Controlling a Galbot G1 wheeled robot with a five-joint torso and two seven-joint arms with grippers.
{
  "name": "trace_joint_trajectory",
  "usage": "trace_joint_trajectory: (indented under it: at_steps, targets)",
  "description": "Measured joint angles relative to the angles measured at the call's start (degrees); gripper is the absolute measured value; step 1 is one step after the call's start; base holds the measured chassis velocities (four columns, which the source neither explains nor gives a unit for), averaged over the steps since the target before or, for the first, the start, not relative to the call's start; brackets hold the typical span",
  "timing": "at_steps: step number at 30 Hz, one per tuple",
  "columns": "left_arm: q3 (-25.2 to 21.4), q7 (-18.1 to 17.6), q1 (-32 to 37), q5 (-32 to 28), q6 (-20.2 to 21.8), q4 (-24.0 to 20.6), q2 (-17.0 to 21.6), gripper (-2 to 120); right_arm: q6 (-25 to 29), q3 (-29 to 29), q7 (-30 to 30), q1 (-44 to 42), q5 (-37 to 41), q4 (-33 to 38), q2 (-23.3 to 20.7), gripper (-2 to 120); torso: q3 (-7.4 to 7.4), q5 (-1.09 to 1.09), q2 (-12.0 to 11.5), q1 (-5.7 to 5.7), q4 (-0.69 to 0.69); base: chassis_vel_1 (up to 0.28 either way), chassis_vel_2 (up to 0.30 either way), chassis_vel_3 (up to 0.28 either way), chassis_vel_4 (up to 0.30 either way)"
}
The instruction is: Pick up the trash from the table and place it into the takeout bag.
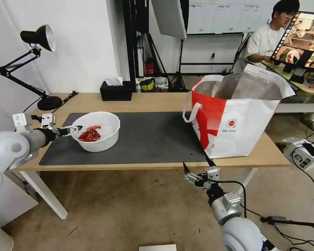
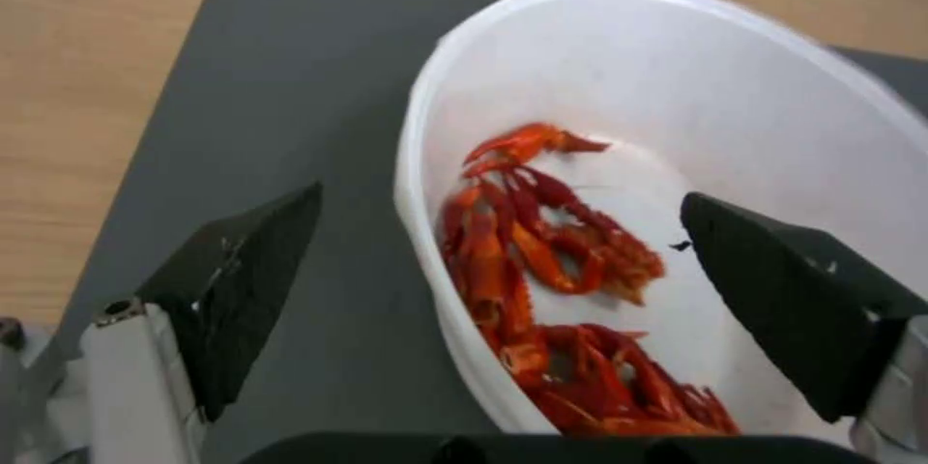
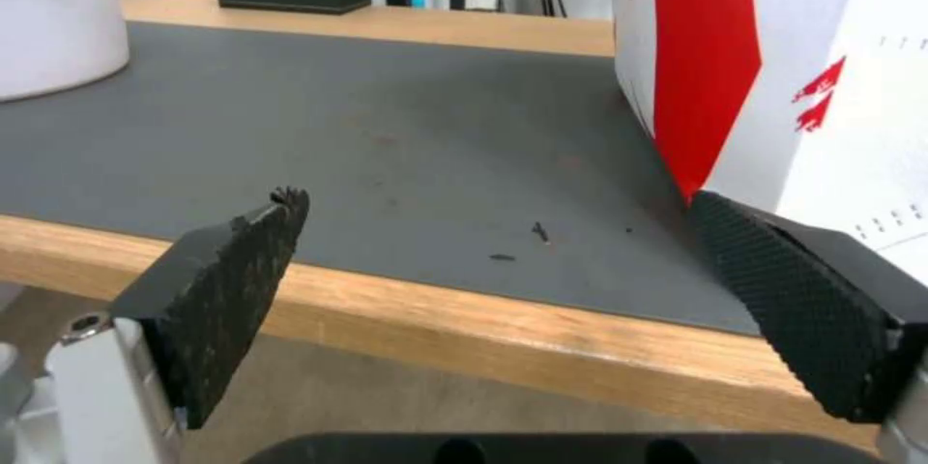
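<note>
Left pincer [image 2: 498, 232] spread astride the rim of white bowl [image 1: 98, 131] holding red shells [image 2: 551, 283]

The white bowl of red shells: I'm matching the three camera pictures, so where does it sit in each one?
Head view: white bowl on the dark grey mat, left part, with the open left gripper at its rim.
Left wrist view: bowl close up, its rim between the gripper's fingers.
Right wrist view: bowl's outer wall at the far corner.
Shared landmark: the mat.
</note>
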Motion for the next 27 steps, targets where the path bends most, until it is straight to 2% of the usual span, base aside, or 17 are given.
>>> trace_joint_trajectory:
  at_steps: [4, 9, 15, 17, 22, 26, 27]
  targets:
    - [4.7, -1.9, -4.6, 0.0, 1.3, 3.2, -1.2, 100, 0.0, 0.0, 0.0, 0.0, 0.0, 0.0, 0.0, 100, 0.00, -0.02, 0.0, 0.00, 0.01, 0.000, 0.000, 0.000, 0.000]
    - [6.6, -4.8, -6.7, -0.3, 3.0, 5.0, -2.2, 100, 0.0, 0.0, 0.0, 0.0, 0.0, 0.0, 0.0, 100, 0.00, -0.01, 0.0, 0.00, 0.01, 0.000, 0.000, 0.000, 0.000]
    - [8.2, -5.9, -8.4, -1.6, 4.0, 6.0, -3.0, 100, 0.0, 0.0, 0.0, 0.0, 0.0, 0.0, 0.0, 100, 0.00, -0.02, 0.0, 0.00, 0.01, 0.000, 0.000, 0.000, 0.000]
    - [9.8, -8.2, -9.7, -2.5, 4.8, 6.5, -3.6, 100, 0.0, 0.0, 0.0, 0.0, 0.0, 0.0, 0.0, 100, 0.00, -0.01, 0.0, 0.00, 0.01, 0.000, 0.000, 0.000, 0.000]
    - [10.9, -10.0, -11.0, -3.2, 5.0, 7.7, -4.4, 100, 0.0, 0.0, 0.0, 0.0, 0.0, 0.0, 0.0, 100, -0.01, 0.00, 0.0, 0.00, 0.01, 0.000, 0.000, 0.000, 0.000]
    - [11.5, -11.6, -11.4, -3.5, 5.0, 8.0, -4.7, 95, 0.0, 0.0, 0.0, 0.0, 0.0, 0.0, 0.0, 100, -0.01, 0.00, 0.0, 0.00, 0.01, 0.000, 0.000, 0.000, 0.000]
    - [11.6, -12.0, -11.4, -3.4, 5.0, 8.0, -4.7, 89, 0.0, 0.0, 0.0, 0.0, 0.0, 0.0, 0.0, 100, -0.01, 0.00, 0.0, 0.00, 0.02, 0.000, 0.000, 0.000, 0.000]
